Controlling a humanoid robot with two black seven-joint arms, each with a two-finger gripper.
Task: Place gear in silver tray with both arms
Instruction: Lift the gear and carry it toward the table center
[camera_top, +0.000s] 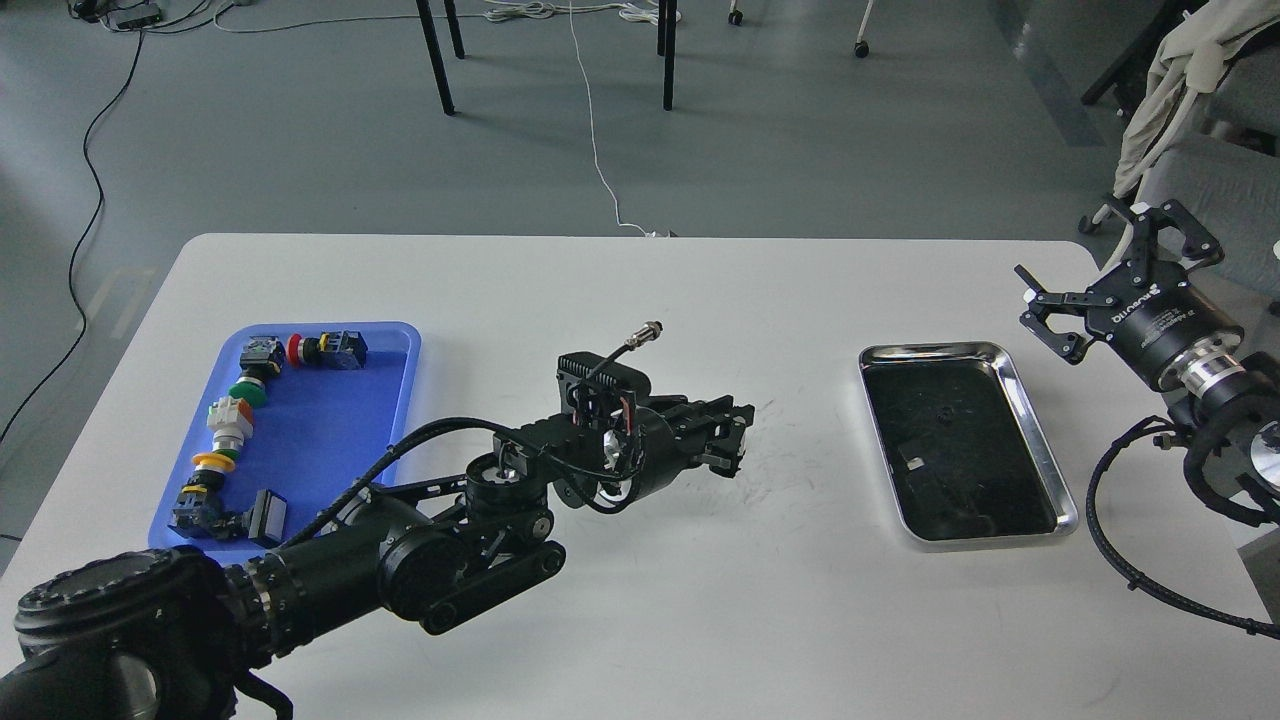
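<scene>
The silver tray (1040, 455) lies at the table's right side, its dark floor bare. My left arm reaches across the table's middle. Its gripper (735, 440) hovers low over the table, well left of the silver tray, with its dark fingers drawn together. I cannot make out a gear between them. My right gripper (1100, 268) is open, its fingers spread wide, raised just beyond the silver tray's far right corner and empty.
A blue plastic tray (330, 440) at the left holds several push-button and switch parts in a row. The left arm's elbow and cables lie over the table's front left. A chair with cloth stands beyond the table's right edge.
</scene>
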